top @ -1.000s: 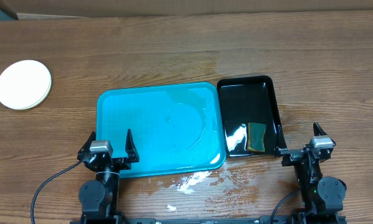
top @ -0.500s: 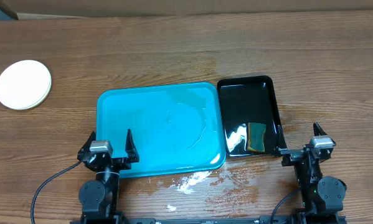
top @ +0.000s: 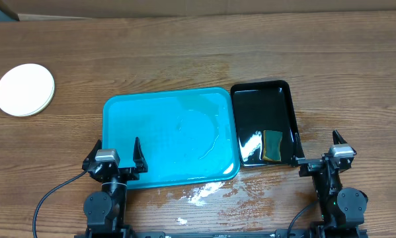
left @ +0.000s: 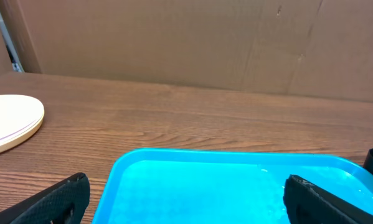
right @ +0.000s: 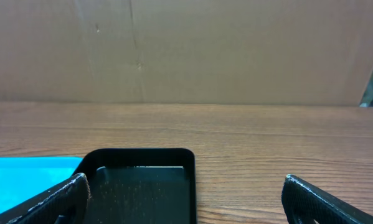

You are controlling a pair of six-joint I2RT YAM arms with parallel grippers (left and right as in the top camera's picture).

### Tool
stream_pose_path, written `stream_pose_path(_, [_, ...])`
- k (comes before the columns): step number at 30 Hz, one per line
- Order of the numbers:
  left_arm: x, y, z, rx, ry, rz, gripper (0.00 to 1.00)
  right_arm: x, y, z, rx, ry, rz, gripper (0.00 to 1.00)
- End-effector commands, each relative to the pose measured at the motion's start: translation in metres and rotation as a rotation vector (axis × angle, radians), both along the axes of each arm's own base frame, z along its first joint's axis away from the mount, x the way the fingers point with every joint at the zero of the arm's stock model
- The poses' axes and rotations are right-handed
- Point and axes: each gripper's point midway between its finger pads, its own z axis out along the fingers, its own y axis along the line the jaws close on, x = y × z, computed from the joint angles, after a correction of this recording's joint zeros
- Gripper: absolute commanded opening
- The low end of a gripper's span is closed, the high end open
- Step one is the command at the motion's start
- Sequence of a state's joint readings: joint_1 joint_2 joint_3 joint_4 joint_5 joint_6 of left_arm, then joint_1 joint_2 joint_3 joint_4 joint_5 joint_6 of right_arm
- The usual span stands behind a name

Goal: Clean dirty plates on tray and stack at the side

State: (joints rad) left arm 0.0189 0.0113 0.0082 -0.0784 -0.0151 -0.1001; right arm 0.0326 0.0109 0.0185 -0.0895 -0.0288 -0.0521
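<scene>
The turquoise tray (top: pixel 118 112) lies mid-table with a wet film on it and no plates on it; it also fills the bottom of the left wrist view (left: pixel 130 171). The plates (top: pixel 25 89) sit in a stack at the far left of the table, and the stack's edge (left: pixel 12 124) shows at the left in the left wrist view. My left gripper (top: pixel 115 153) rests open over the tray's near left edge, holding nothing. My right gripper (top: pixel 315 149) rests open at the near right, just right of the black tray, also holding nothing.
A glossy black tray (top: pixel 260 92) sits against the turquoise tray's right side, with a green-and-yellow sponge (top: pixel 272 145) in its near end. Water or foam spots (top: pixel 201 193) lie on the wood in front of the tray. A cardboard wall (left: pixel 174 37) stands behind the table.
</scene>
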Motion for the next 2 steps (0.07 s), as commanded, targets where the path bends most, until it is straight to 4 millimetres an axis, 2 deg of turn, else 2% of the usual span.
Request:
stream_pose_path(1, [-0.0001,-0.0041,0.0002,0.017,-0.005,-0.022,1.0,0.0002,0.0001,-0.0016,-0.001,-0.005,0.0,1.0])
stream_pose_path(2, [-0.0001,-0.0041,0.0002,0.017,-0.005,-0.022,1.0,0.0002,0.0001,-0.0016,-0.001,-0.005,0.0,1.0])
